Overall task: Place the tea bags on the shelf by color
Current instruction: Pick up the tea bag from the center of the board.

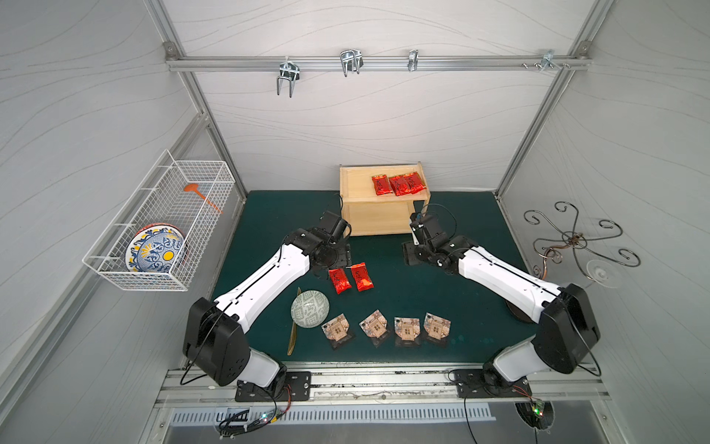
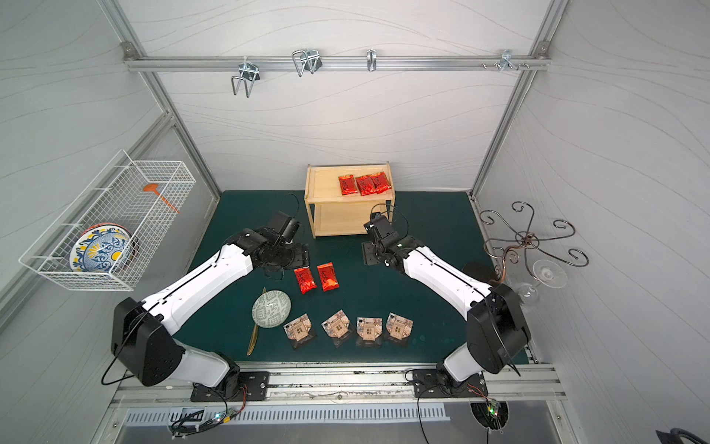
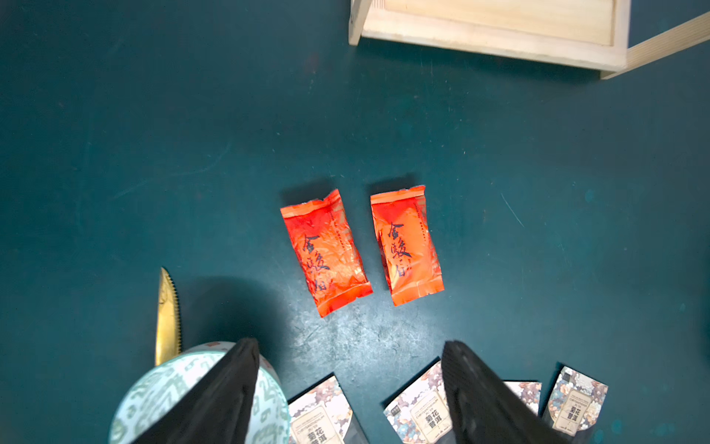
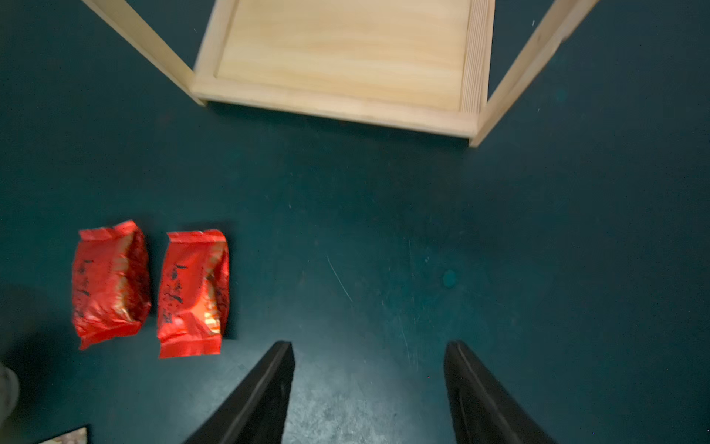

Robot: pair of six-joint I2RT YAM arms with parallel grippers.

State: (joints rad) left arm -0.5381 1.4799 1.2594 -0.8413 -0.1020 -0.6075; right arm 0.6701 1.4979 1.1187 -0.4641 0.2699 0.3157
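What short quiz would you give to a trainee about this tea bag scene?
1. How many red tea bags lie on the top tier of the shelf?
2. Which end effector holds a tea bag? A left, B right, C neither.
3. True or false: the four tan pouches lie on the mat.
Key: 1) three. 2) C: left end effector and right end effector are open, empty. 3) true.
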